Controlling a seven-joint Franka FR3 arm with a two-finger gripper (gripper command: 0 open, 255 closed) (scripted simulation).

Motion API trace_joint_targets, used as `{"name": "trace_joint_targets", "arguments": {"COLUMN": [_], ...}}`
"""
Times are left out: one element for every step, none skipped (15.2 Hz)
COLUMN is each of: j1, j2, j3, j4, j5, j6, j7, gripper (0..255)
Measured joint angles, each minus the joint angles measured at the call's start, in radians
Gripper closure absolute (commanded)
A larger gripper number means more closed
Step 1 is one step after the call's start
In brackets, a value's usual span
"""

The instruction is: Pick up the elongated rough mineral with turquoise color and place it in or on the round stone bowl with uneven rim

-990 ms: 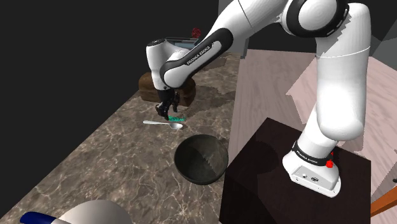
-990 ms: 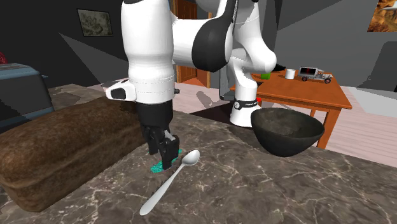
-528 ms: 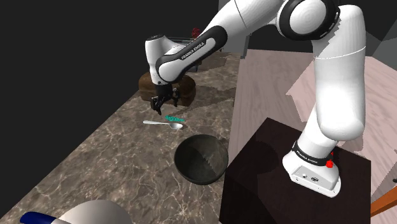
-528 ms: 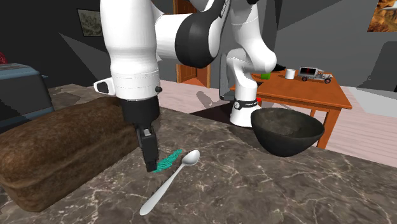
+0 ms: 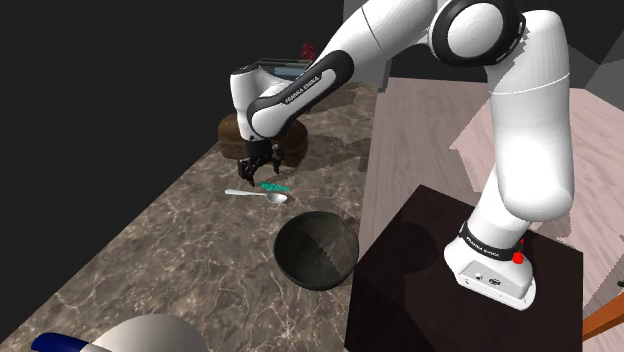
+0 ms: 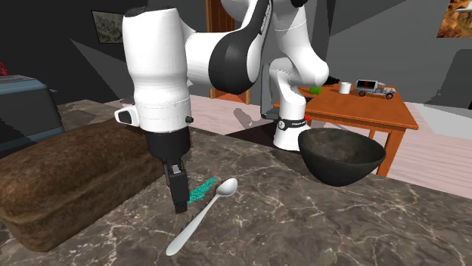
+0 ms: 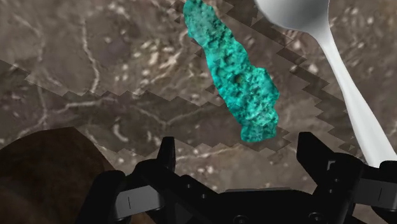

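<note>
We see the all-black two-finger gripper (image 7: 238, 151) pointing down at the brown veined marble countertop (image 5: 170, 250), its fingers standing apart and clasping nothing. The elongated rough turquoise mineral (image 7: 234, 76) lies flat on the counter just beyond the fingertips, and a long silver spoon (image 7: 347, 76) lies just beside it. In the second exterior view the mineral sits left of centre, while the round dark stone bowl (image 6: 342, 159) stands well apart at the right.
</note>
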Motion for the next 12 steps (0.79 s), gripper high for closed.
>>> {"name": "trace_joint_targets", "arguments": {"j1": [0.000,0.000,0.000,0.001,0.003,0.003,0.002,0.003,0.003,0.003,0.003,0.003], "j2": [0.000,0.000,0.000,-0.002,-0.006,-0.008,-0.008,-0.008,-0.007,-0.006,-0.007,-0.007], "j3": [0.000,0.000,0.000,0.002,0.005,0.005,0.004,0.004,0.004,0.004,0.004,0.004], "j4": [0.000,0.000,0.000,0.002,0.004,0.004,0.006,0.006,0.008,0.008,0.006,0.006], "j5": [0.000,0.000,0.000,0.002,0.003,0.002,0.002,0.002,0.002,0.002,0.002,0.001], "j6": [0.000,0.000,0.000,0.002,0.005,0.003,0.000,0.000,-0.001,-0.002,0.000,0.000], "j7": [0.000,0.000,0.000,0.000,-0.001,0.000,0.000,0.001,0.001,0.001,0.001,0.001], "gripper": [0,0,255,255,255,255,255,255,255,255,255,255]}}
